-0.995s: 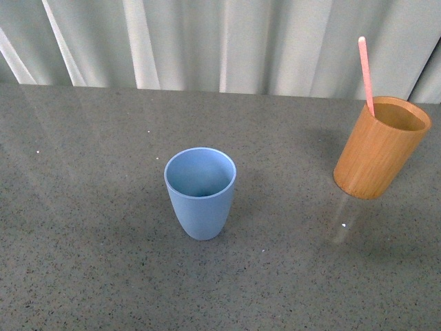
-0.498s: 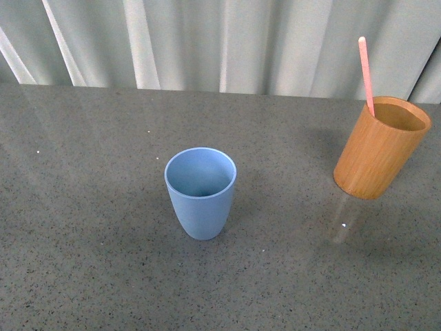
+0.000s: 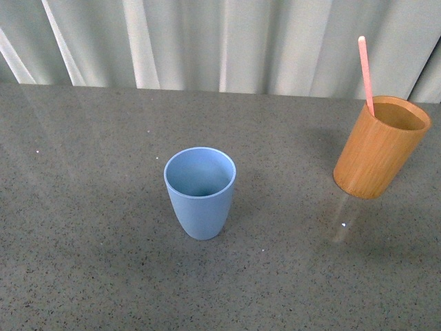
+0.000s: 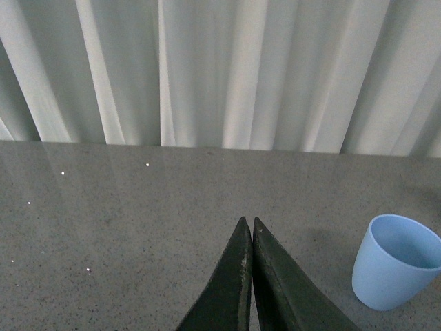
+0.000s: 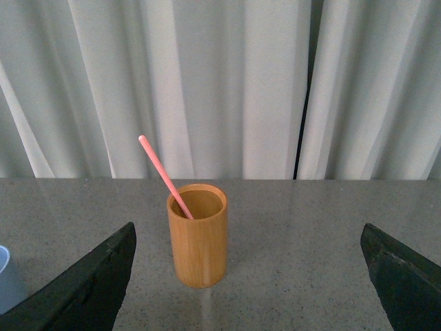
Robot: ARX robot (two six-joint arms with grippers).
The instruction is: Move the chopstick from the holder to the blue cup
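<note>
The blue cup [image 3: 200,192] stands upright and empty in the middle of the grey table. The orange-brown holder [image 3: 380,147] stands at the right, with the pink chopstick [image 3: 365,74] leaning in it and sticking up past the rim. Neither gripper shows in the front view. In the left wrist view my left gripper [image 4: 247,224] is shut and empty, with the blue cup [image 4: 395,262] off to one side of it. In the right wrist view my right gripper [image 5: 248,241] is wide open, well short of the holder [image 5: 198,234] and chopstick [image 5: 164,176].
A pale pleated curtain [image 3: 220,41] hangs behind the table's far edge. The speckled grey tabletop [image 3: 89,227] stretches all round both cups. The blue cup's edge shows at the border of the right wrist view [image 5: 8,279].
</note>
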